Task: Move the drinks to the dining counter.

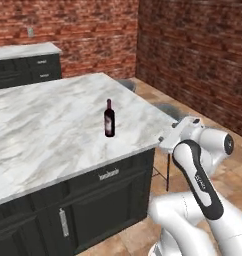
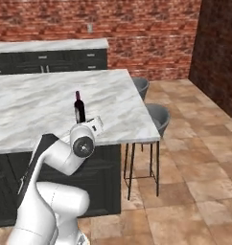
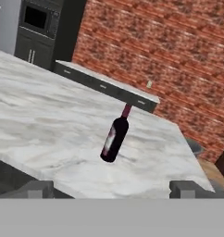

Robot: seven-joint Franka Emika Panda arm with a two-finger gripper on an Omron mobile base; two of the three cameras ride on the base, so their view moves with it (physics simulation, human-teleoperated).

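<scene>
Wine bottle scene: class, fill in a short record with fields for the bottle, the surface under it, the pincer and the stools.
bottle: dark wine bottle with red cap, upright
surface: dining counter, white marble top, dark cabinet fronts
pincer: pincer open, holding nothing, back from the bottle near the counter's edge
stools: two grey stools at the counter's end
background: narrower counter against a brick wall

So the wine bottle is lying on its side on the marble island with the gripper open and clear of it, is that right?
Not quite: the wine bottle stands upright on the marble island, as the left base view shows. The gripper is indeed open and clear of it.
</scene>
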